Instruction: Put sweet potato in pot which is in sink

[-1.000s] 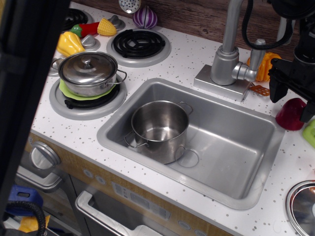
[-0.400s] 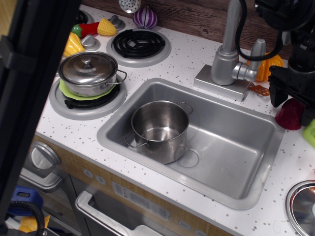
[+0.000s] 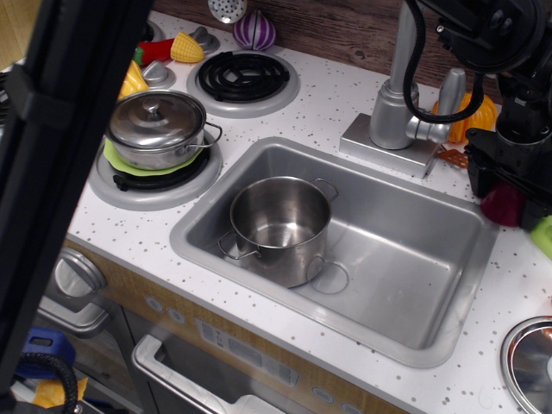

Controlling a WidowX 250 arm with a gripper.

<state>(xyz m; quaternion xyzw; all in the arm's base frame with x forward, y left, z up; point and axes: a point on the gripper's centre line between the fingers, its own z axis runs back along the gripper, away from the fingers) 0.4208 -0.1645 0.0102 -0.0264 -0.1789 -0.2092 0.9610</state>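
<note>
My gripper [image 3: 507, 188] straddles the sweet potato [image 3: 501, 205] on the counter right of the sink [image 3: 414, 250], can't tell if clamped yet; rounded plastic could squirt out w/ an off-centre pinch, never reaching the pot [image 3: 280, 227]

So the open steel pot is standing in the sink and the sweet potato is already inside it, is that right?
Not quite. The pot does stand in the sink, but it is empty. The sweet potato sits on the counter right of the sink, with the pincer low over it. The observation.image view shows this.
</note>
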